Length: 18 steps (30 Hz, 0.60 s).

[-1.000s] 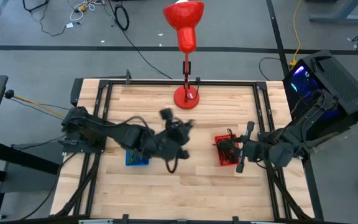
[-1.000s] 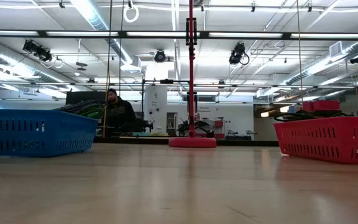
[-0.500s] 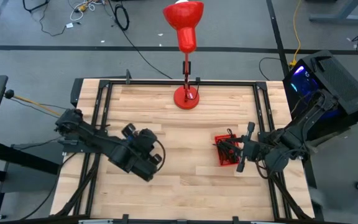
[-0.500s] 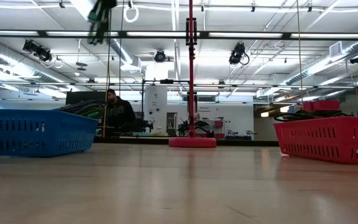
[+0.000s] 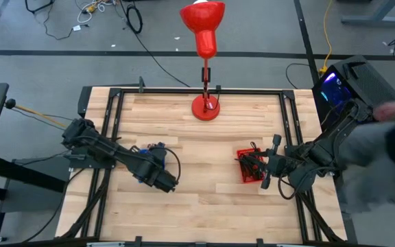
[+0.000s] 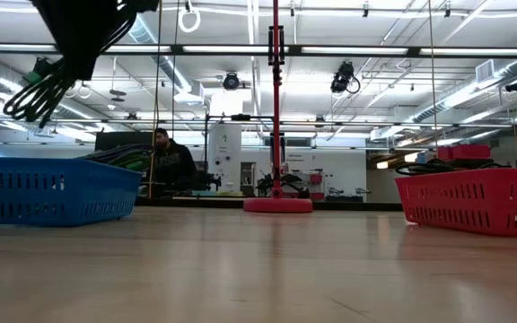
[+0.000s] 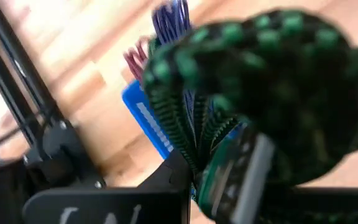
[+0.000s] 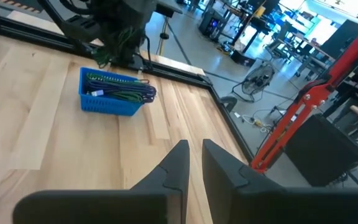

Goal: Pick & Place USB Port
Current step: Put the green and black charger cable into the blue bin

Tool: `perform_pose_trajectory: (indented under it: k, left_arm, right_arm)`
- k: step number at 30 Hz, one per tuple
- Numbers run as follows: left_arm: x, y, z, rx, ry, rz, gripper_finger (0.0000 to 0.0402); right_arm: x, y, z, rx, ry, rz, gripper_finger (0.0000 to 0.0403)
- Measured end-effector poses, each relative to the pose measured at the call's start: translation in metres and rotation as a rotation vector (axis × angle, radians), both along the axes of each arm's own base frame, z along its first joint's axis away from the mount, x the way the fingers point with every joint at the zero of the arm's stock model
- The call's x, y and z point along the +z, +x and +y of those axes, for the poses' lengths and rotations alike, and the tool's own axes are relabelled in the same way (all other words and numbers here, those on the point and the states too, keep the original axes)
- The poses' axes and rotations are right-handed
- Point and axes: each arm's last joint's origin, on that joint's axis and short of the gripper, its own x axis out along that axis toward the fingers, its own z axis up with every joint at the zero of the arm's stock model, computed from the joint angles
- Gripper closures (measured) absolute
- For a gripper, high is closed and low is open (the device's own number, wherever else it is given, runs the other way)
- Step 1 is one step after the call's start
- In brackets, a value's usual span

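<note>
Overhead, left end effector (image 5: pixel 162 180) grips green-black cable (image 7: pixel 241 106) above blue basket (image 8: pixel 114 94).

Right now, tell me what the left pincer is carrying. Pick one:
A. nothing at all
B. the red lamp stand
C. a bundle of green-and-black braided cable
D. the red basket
C. The left wrist view shows the left pincer shut on a green-and-black braided cable bundle above the blue basket; the low view shows the loops dangling over it.
</note>
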Motion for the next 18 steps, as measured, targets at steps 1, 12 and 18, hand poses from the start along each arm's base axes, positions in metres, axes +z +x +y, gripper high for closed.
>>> perform_pose_trajectory:
  k: [1, 12, 18]
  left_arm:
    - [-0.003, 0.001, 0.001, 0.012, -0.019, 0.005, 0.0374]
    - [-0.019, 0.019, 0.018, 0.006, -0.186, -0.013, 0.0374]
    - [-0.020, 0.023, 0.032, 0.014, -0.201, 0.014, 0.0374]
  right_arm:
    - [0.000, 0.000, 0.000, 0.000, -0.001, 0.002, 0.0356]
    - [-0.003, -0.001, -0.001, -0.004, -0.013, 0.022, 0.0356]
    - [-0.008, -0.004, -0.004, -0.028, 0.003, 0.053, 0.0356]
